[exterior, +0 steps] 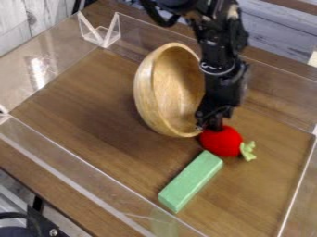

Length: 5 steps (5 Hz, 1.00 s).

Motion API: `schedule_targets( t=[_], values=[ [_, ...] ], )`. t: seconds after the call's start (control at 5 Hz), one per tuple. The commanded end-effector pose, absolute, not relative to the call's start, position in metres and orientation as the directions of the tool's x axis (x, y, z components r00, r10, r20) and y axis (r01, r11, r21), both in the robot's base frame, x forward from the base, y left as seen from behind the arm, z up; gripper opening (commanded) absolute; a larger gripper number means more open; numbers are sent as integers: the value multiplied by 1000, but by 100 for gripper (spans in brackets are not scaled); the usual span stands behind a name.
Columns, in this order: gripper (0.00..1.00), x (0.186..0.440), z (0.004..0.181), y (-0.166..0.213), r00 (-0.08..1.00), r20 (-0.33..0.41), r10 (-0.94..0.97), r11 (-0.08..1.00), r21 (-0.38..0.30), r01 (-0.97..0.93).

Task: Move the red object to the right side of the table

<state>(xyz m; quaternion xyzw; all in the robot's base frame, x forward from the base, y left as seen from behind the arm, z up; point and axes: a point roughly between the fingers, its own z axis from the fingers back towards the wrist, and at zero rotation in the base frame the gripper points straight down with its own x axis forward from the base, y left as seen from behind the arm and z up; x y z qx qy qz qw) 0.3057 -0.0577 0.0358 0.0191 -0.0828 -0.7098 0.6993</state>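
Observation:
The red object (pixel 223 141), a small round toy fruit with a green leafy stem (pixel 247 150), lies on the brown table (pixel 74 102) right of centre. My gripper (pixel 213 118) points straight down, its dark fingertips just above the fruit's upper left and against the rim of the wooden bowl (pixel 168 88). The bowl is tipped up on its edge, its hollow facing right. The fingers merge into one dark shape, so I cannot make out the gap between them. Nothing shows as held.
A green rectangular block (pixel 190 181) lies slantwise in front of the fruit. Low clear acrylic walls (pixel 74 199) edge the table. A clear folded stand (pixel 99 30) sits at the back left. Bare wood shows to the fruit's right.

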Motion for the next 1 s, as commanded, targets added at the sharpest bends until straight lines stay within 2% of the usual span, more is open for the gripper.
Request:
schedule_targets(
  t=[0.0, 0.4, 0.8],
  values=[
    [0, 296, 51, -69, 30, 79, -996, 40, 132, 990],
    [0, 295, 57, -71, -51, 25, -998, -50, 54, 997],
    [0, 306, 33, -59, -72, 11, -997, -72, 5, 997]
  ],
)
